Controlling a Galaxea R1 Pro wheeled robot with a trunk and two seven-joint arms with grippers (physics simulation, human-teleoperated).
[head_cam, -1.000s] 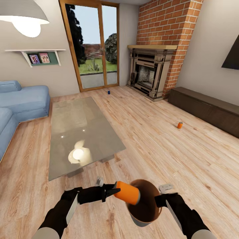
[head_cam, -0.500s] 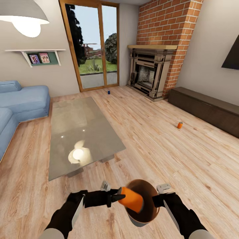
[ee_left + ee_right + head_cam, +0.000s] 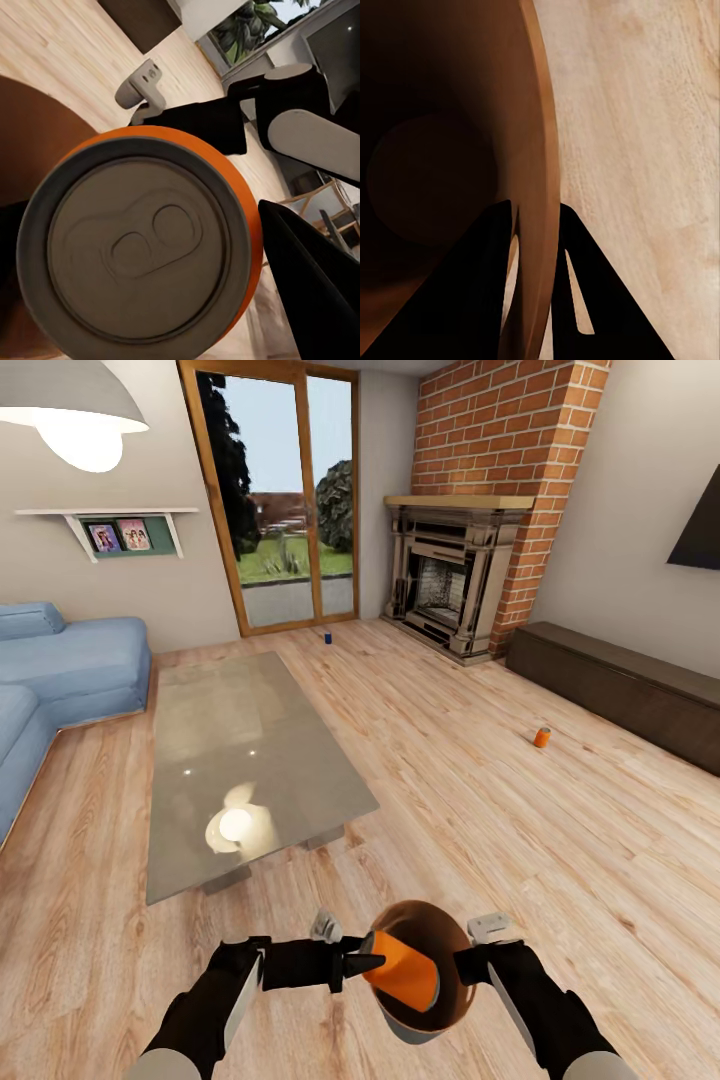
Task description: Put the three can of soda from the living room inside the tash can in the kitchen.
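- In the living room, the left gripper [image 3: 362, 963] holds an orange can [image 3: 403, 971], its fingers closed on the can's sides, with the can's body now inside the mouth of the bin [image 3: 452, 1000].
- A second ago the can hung over the bin's left rim, partly outside it; since then the left arm has carried it toward the bin's centre and lower into the brown opening.
- The right gripper [image 3: 537, 225] is clamped on the bin's rim, one finger inside the wall and one outside, holding the bin up off the floor [image 3: 480, 800].
- The left wrist view looks at the can's grey top [image 3: 139, 251] end-on, with the bin's brown inside to one side and the right arm beyond.
- Judgement: the can looks placed for release, so the first of three is close to being binned once the fingers part.
- Two cans wait on the floor: an orange one [image 3: 541, 737] near the dark cabinet [image 3: 620, 685], and a blue one [image 3: 327, 637] by the glass door [image 3: 285, 500], well apart from each other.
- The bin is not yet in the kitchen; that trip remains.
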